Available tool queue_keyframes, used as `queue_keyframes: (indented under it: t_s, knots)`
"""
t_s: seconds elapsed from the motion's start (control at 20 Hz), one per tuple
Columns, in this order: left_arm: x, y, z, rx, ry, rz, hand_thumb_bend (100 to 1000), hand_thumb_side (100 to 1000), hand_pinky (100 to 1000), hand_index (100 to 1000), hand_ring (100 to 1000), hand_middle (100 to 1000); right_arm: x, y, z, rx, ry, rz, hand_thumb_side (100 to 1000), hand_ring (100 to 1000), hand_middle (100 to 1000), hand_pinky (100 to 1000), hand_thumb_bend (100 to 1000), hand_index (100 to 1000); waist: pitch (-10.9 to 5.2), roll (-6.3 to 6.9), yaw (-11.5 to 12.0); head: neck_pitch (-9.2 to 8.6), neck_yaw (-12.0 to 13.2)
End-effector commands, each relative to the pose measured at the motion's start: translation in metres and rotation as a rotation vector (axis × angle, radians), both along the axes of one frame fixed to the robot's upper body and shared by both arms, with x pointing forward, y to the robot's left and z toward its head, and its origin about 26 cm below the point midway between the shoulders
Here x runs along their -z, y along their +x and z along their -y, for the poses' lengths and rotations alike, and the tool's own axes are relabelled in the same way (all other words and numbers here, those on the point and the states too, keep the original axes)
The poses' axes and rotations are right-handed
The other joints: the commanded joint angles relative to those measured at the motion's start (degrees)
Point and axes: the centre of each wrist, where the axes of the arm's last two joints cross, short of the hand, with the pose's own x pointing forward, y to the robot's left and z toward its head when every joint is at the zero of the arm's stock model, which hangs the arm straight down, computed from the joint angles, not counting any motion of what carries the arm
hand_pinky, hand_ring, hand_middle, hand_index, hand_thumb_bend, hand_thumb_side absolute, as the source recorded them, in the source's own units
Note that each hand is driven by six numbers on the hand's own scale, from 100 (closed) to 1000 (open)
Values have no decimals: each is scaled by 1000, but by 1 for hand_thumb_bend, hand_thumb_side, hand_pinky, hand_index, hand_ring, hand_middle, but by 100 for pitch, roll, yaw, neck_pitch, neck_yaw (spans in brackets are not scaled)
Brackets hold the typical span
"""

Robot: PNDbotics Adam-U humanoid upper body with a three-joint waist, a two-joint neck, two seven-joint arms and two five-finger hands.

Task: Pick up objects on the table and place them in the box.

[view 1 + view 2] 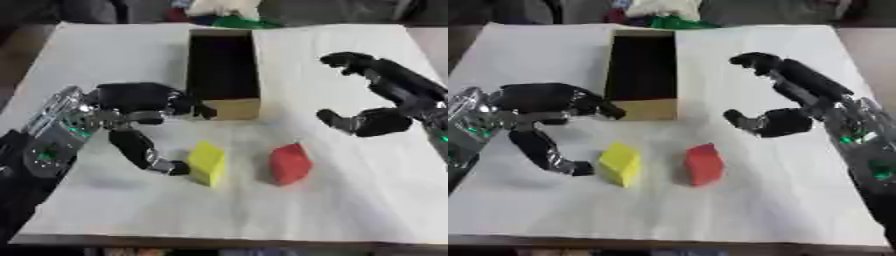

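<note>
On the left, the robot's black left hand [140,107] hangs over the white paper-covered counter [350,200]. Its fingers [188,106] are spread wide and hold nothing. The upper ones point at the near left corner of the box, and the thumb [144,152] reaches down with its tip just beside the yellow block.

The small yellow block [207,163] sits on the counter, near the front and a little left of the middle. Nothing grips it.

Behind it stands the tall brown cardboard box [236,108] with its top open. The inside looks dark, and no thing can be seen in it. The box lies near the far edge of the counter.

The small red block [290,163] sits just right of the yellow one, with a small gap between them. It lies free too.

On the right, the black right hand [785,107] is held up above the counter, well apart from both blocks. Its fingers [754,61] are curved but open, with the thumb low, and they hold nothing.

There is bare white room in front of the blocks, up to the near edge, and also at the far right of the counter.
</note>
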Motion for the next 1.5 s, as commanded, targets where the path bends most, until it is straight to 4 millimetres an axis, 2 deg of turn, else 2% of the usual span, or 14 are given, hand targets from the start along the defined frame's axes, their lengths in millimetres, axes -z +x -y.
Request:
queue_keyframes:
  t_s: [0.05,1.0,1.5]
  knots:
    - [-8,3,-1,47,74,17,448,759,829,997,812,819,-10,0,1,-5,-1,29,554,932,929,850,341,1000,-112,11,-8,37,9]
    - [12,13,9,69,202,0,477,776,830,991,816,819,-9,0,1,-3,3,26,555,932,928,849,336,1000,-102,34,-41,52,21]
    - [24,16,10,59,229,33,469,751,824,962,805,794,-8,0,1,-3,4,24,558,933,927,849,329,1000,-95,29,-47,64,28]
